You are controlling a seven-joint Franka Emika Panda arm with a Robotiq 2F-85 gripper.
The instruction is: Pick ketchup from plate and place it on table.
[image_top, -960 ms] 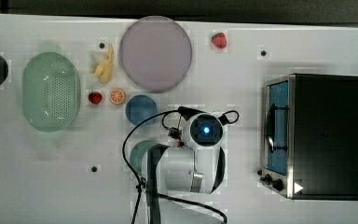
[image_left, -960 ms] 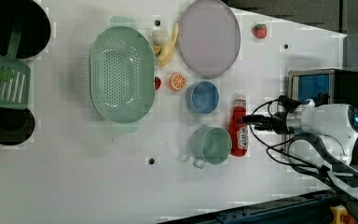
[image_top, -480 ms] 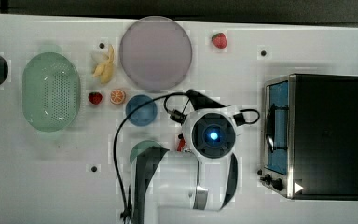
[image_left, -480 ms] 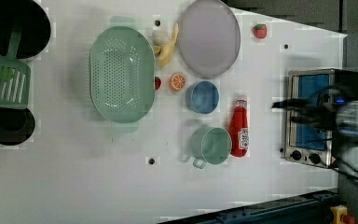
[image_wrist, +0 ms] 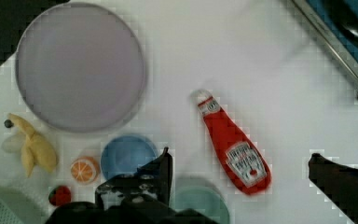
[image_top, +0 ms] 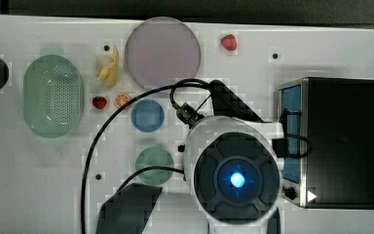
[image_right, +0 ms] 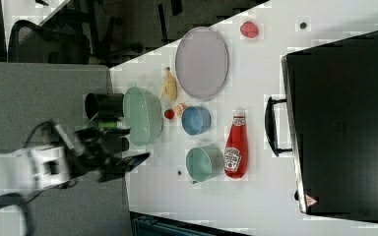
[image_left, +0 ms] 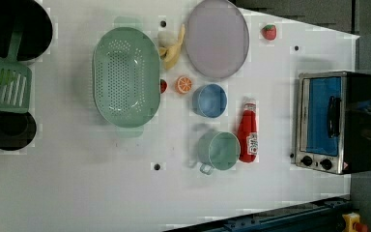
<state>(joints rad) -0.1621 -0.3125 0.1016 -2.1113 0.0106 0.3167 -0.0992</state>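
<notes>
Risen off the ketchup (image_left: 248, 137), tool (image_wrist: 242, 170) gapes wide.

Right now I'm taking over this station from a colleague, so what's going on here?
A single robot arm is working over a white table set with toy kitchenware. The ketchup lies flat on the table between a green cup and a toaster oven, off the lilac plate, which is bare. The claw is open and holds nothing, up above the bottle in the wrist view. So the bottle is already off the plate and on the table.
</notes>
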